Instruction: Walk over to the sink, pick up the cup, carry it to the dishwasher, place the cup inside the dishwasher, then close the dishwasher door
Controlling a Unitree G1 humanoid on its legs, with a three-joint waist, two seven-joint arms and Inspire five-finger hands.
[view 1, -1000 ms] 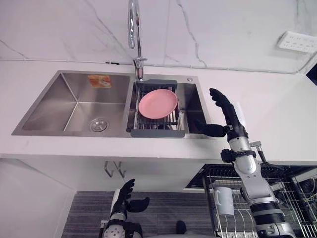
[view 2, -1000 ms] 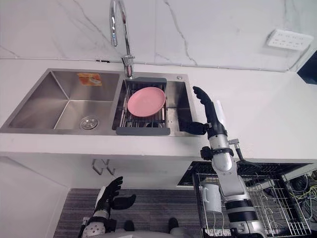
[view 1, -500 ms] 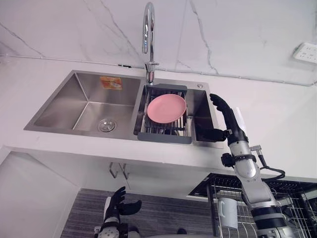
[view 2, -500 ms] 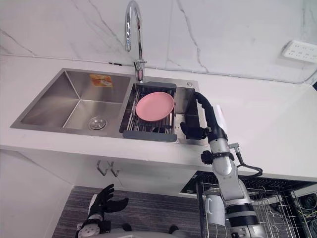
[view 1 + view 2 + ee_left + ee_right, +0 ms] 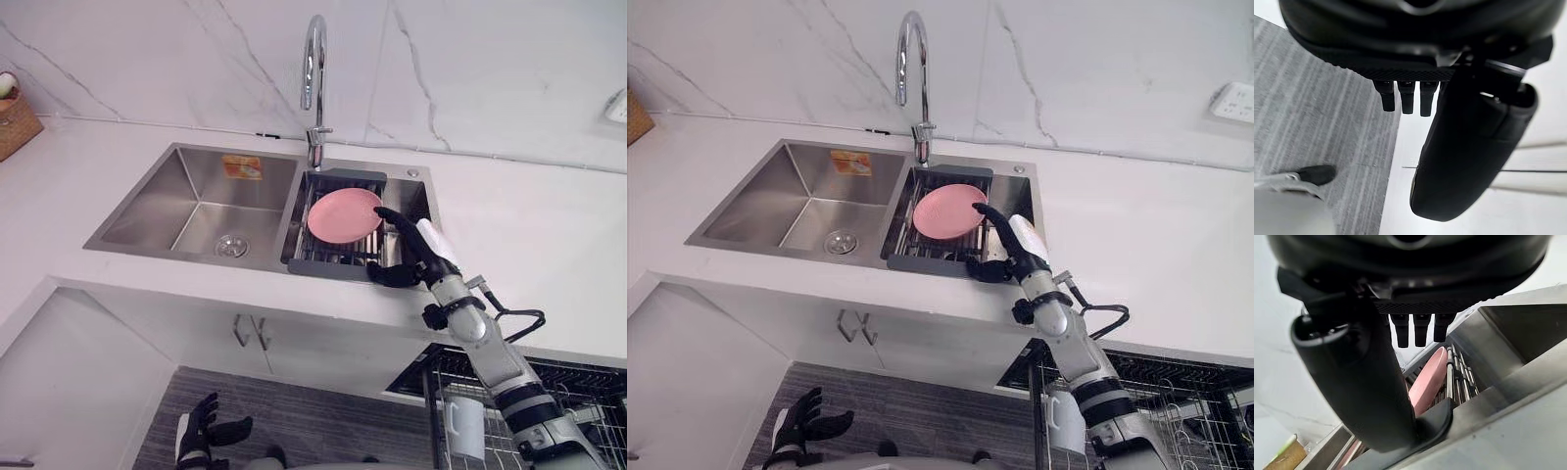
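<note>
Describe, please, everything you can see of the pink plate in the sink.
The pink plate is round, plain and matte, plastic by its look, and empty. It lies tilted on the wire rack in the right basin of the sink. The right hand, open, reaches beside its right edge; whether they touch I cannot tell.

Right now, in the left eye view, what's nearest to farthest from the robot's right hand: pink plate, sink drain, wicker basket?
1. Pink plate, on the rack just beside the right hand.
2. Sink drain, in the left basin.
3. Wicker basket, far off to the left.
</note>
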